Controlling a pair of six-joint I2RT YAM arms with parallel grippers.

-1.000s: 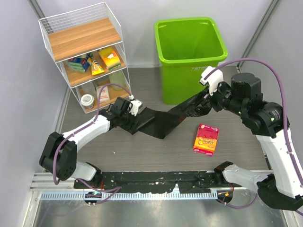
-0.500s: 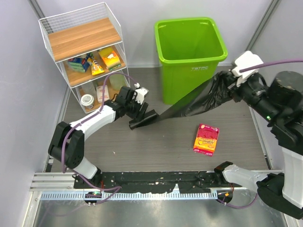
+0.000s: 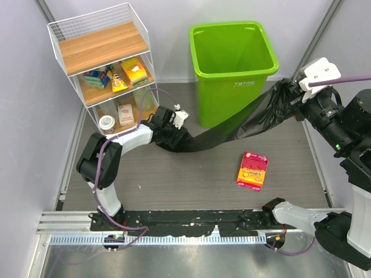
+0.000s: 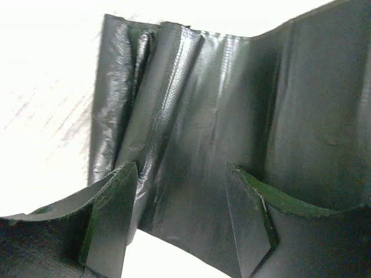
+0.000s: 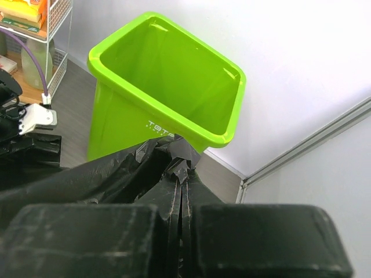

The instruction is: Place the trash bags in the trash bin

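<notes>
Top external view: the right gripper (image 3: 297, 99) is clamped shut on a bunched end of the black trash bag (image 3: 249, 121), holding it up just right of the green trash bin (image 3: 223, 87). From there the plastic stretches in a sagging band across the bin's front and down to the table (image 3: 174, 185) at the left gripper (image 3: 174, 136). Left wrist camera shows that gripper's fingers (image 4: 113, 220) standing apart with the bag's pleated end between them, apparently lying loose rather than pinched, though the glare makes contact hard to judge.
</notes>
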